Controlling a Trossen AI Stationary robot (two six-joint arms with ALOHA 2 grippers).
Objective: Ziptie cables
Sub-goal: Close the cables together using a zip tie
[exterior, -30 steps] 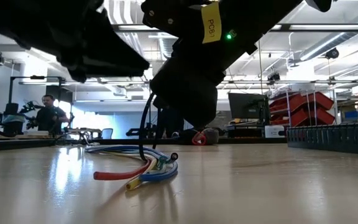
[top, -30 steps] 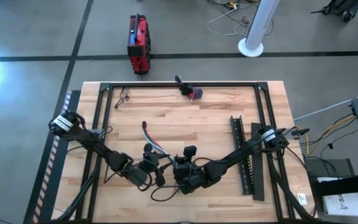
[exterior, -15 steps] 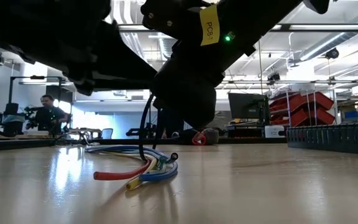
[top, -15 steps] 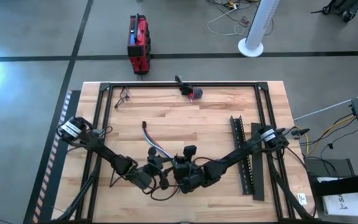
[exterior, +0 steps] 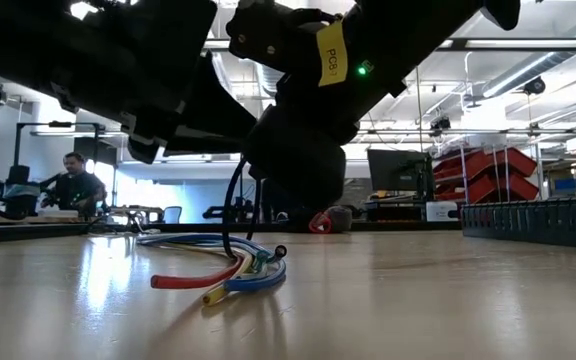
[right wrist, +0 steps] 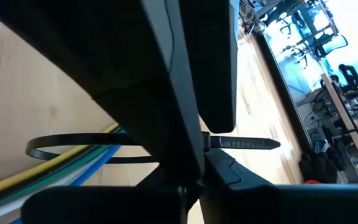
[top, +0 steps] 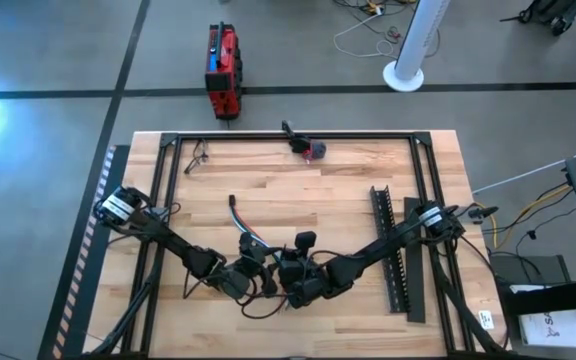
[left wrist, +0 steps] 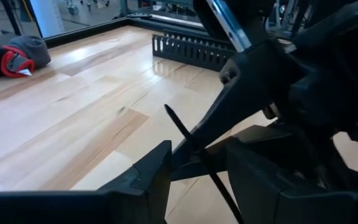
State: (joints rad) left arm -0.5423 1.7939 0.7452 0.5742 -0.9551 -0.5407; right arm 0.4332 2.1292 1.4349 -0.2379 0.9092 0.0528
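The cables (top: 248, 232) lie as a loose coloured bundle on the wooden table, their near ends (exterior: 223, 272) resting on the top. A black zip tie (right wrist: 61, 138) loops round them. My right gripper (top: 286, 278) is shut on the tie beside the bundle's near end. My left gripper (left wrist: 197, 180) is open just to its left. Its two fingers stand either side of the tie's free tail (left wrist: 194, 146), and I see no touch. My right gripper pinches the zip tie between its two fingers, close to where the loop meets the tail (right wrist: 211, 142). The fingers slant down from the table's right side. The loop (exterior: 230, 215) stands up around the cables, and the tail (right wrist: 253, 144) sticks out past the fingers.
A black slotted cable duct (top: 388, 250) lies along the table's right side. A red and grey item (top: 313, 150) sits at the far edge by the black frame rail (top: 368, 135). A small dark wire (top: 198, 155) lies at the far left.
My left gripper has moved toward the table's right, closing in on my right gripper, and has sunk a little. The cables and the zip tie loop have stayed where they were.
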